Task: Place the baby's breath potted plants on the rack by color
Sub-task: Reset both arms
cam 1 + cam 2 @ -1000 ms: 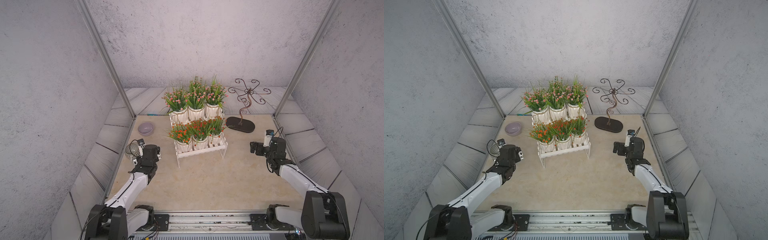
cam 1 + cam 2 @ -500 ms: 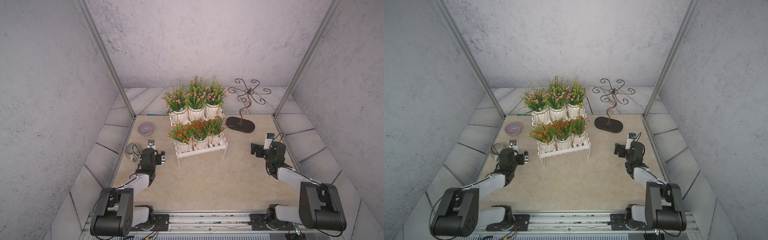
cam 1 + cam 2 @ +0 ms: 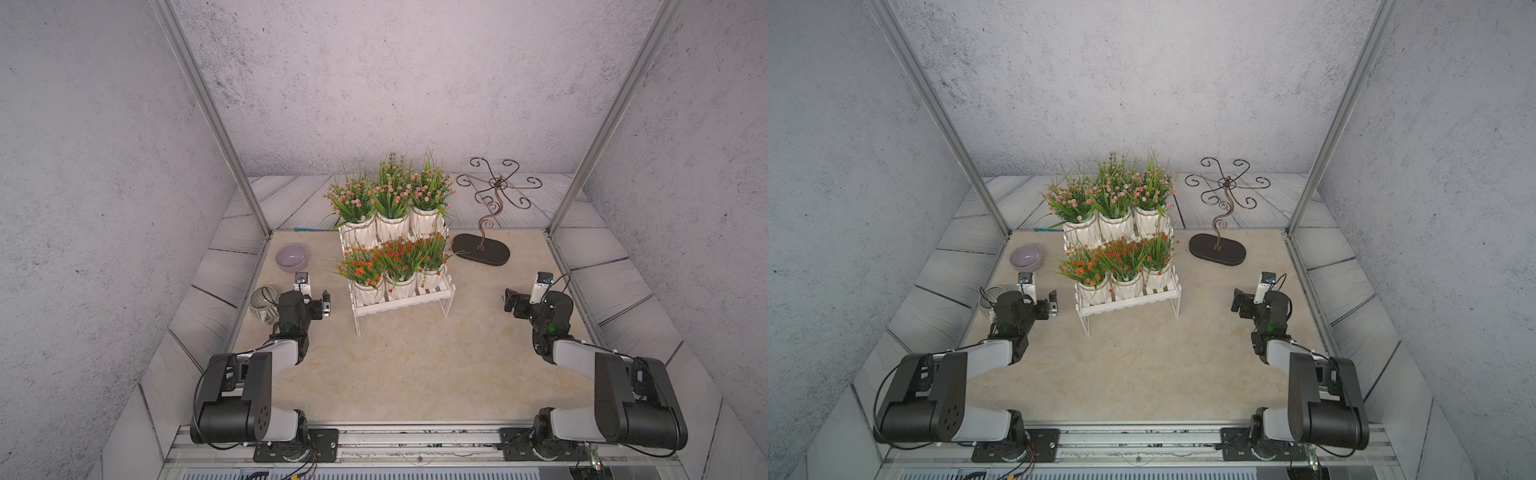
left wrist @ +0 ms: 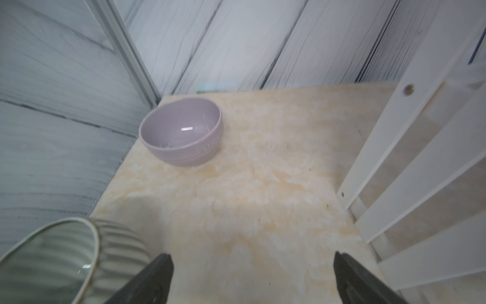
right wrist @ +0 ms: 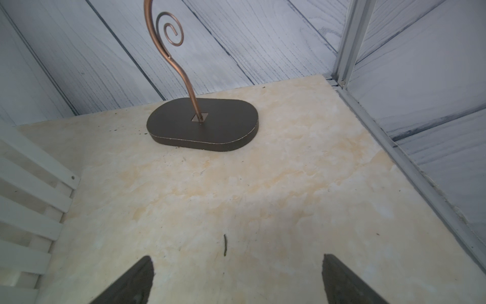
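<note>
1. Plants fill the rack (image 3: 401,305) in both top views, taking 12 o'clock as the back wall. The three pink plants (image 3: 390,195) stand upright side by side on the upper tier, at the 12 o'clock side. The three orange-red plants (image 3: 395,259) stand in a row on the lower tier, at the 6 o'clock side. Leaves of the lower row overlap the white pots above.
2. The rack sits on the beige table (image 3: 395,374), past its middle toward 12 o'clock. Its white side slats show at the edge of each wrist view.
3. The left gripper (image 3: 326,302) hovers near the rack's 8 o'clock corner, apart from it. Its jaws are spread wide, and the left wrist view shows only bare table between them.
4. The right gripper (image 3: 512,301) is at the rack's 4 o'clock, well apart from it. Its jaws are likewise spread wide and hold nothing.
5. A grey ribbed pot (image 3: 263,303), plantless, stands just beside the left wrist at its 9 o'clock, at the table's edge.
6. A lilac bowl (image 3: 292,257) sits upright and empty between the rack's 9 and 10 o'clock.
7. A dark scrolled metal stand (image 3: 481,253) rests its oval base flat on the table near the rack's 3 o'clock, not touching it. Its curled stem rises from the base.
</note>
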